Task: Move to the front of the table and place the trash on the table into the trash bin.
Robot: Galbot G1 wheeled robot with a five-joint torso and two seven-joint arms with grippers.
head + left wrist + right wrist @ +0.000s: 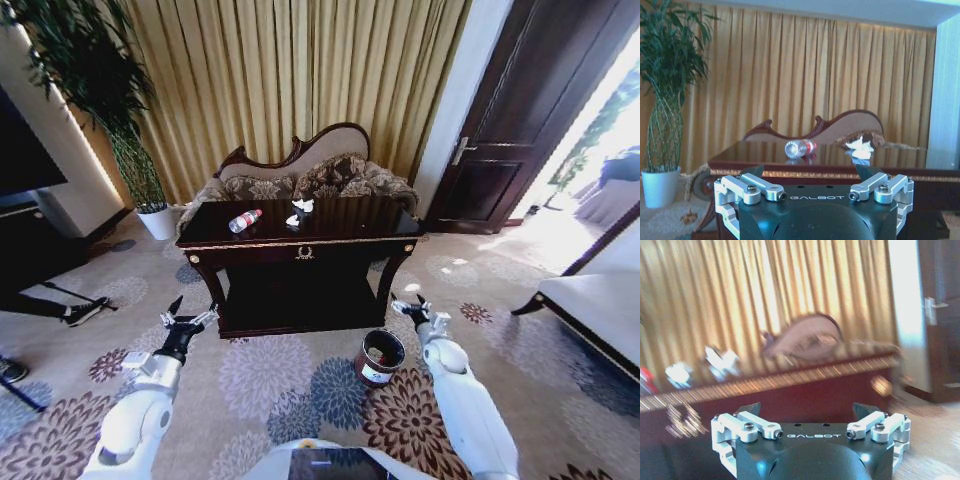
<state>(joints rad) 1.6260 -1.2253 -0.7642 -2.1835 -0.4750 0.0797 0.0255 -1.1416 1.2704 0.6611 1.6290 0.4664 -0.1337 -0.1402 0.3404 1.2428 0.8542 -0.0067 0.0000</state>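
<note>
The left gripper [188, 316] hangs near the table's left front corner, fingers apart and holding nothing. On the dark table [330, 232], the bottle [244, 221] lies left of the paper wads [300, 211]. The trash bin [380, 357] stands on the carpet near the table's right front. Just right of it, the right gripper [411, 303] hovers spread and empty.

Table [300, 245] at twelve o'clock, bottle [244, 220] and paper wads [300, 210] on it, sofa [300, 175] behind, trash bin [380, 357] at about one o'clock, seemingly on the floor before the table
</note>
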